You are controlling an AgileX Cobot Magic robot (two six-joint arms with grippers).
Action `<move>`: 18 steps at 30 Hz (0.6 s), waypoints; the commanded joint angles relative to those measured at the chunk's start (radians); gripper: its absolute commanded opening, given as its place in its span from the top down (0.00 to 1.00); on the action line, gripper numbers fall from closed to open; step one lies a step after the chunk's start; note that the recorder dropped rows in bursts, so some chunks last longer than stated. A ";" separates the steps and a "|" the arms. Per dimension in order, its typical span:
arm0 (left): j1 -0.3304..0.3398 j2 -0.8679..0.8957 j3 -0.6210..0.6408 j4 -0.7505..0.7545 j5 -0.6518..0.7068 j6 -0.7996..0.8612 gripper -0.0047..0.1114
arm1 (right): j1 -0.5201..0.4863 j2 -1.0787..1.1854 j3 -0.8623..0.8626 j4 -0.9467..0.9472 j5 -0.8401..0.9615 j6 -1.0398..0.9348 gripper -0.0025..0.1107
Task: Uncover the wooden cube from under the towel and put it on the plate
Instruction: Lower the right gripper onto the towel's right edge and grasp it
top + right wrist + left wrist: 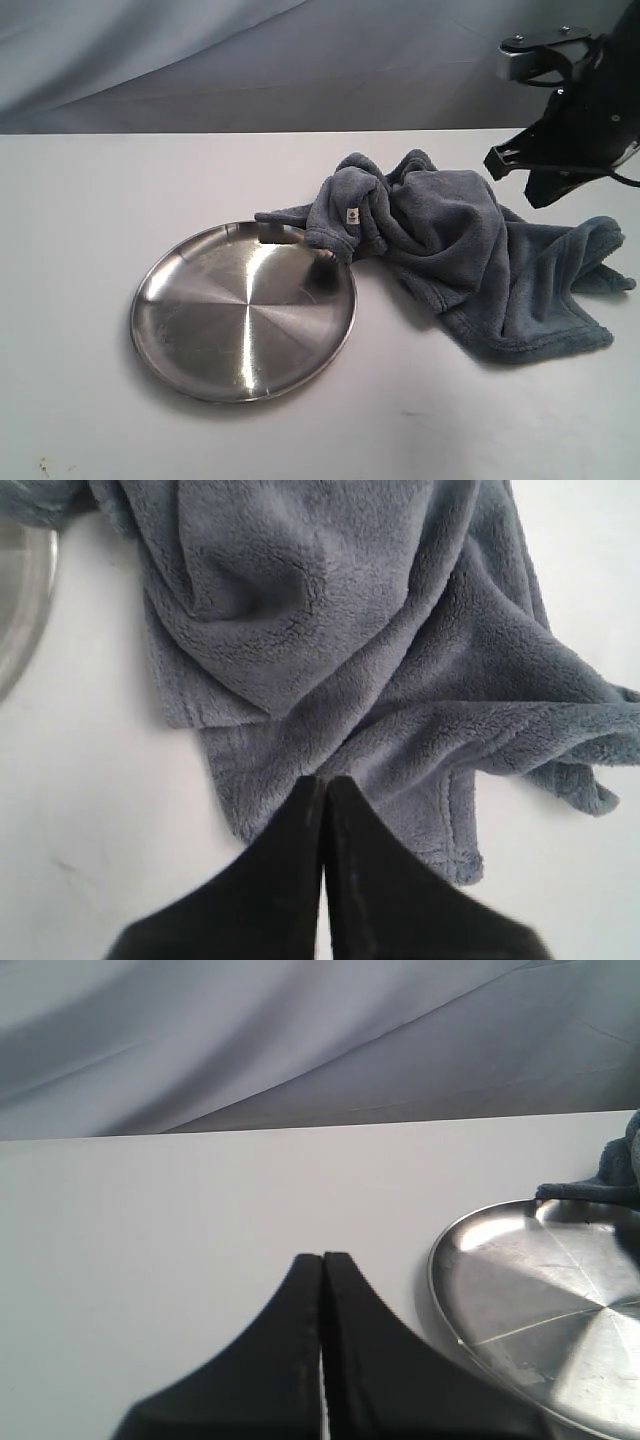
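White tabletop (80, 200) is the biggest thing: wide bare room on the left and near side, so plenty of space to carry sth across.

Grey-blue fluffy fleece towel (450, 240) lies right of centre. It is bunched into a hump at its far-left part and spreads flatter twd the near right. One corner drapes over the plate's far rim, touching it. Going by the task, the hump prob. sits that way because it covers sth.

Round shiny stainless-steel plate (243, 312) sits left of the towel and nearer the front. It is empty, bare dish ready to receive. No cloth on its left and near edges.

The right arm (570, 100) hangs above the towel's far-right part, not touching it. The right gripper (323, 780) has its jaws pressed together w/ nothing btwn them, aimed down at a towel hem. The left gripper (322, 1256) is likewise closed up and empty, over bare table left of the plate, well apart from the towel.

Small white tag (352, 216) shows on the hump, near the plate.

Pale wooden cube: not visible in any view. Presumably under the towel, but can't tell which fold. Jaws would need to part before pinching cloth. The free hem at the near right looks the easiest edge to lift.
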 commanded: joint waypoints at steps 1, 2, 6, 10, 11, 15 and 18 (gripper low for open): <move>-0.006 -0.003 0.005 0.004 -0.014 -0.008 0.96 | -0.003 -0.135 0.155 0.029 -0.184 -0.012 0.98; -0.006 -0.003 0.005 0.004 -0.014 -0.008 0.96 | -0.003 -0.164 0.191 0.029 -0.221 -0.011 0.98; -0.006 -0.003 0.005 0.004 -0.014 -0.008 0.96 | -0.003 -0.244 0.306 0.029 -0.336 -0.037 0.98; -0.006 -0.003 0.005 0.004 -0.014 -0.008 0.96 | -0.003 -0.260 0.403 0.029 -0.479 -0.037 0.98; -0.006 -0.003 0.005 0.004 -0.014 -0.008 0.96 | -0.003 -0.258 0.428 0.029 -0.535 -0.037 0.98; -0.006 -0.003 0.005 0.004 -0.014 -0.008 0.96 | -0.003 -0.220 0.489 0.060 -0.717 -0.037 0.98; -0.006 -0.003 0.005 0.004 -0.014 -0.008 0.96 | -0.003 -0.157 0.464 0.087 -0.741 -0.035 0.98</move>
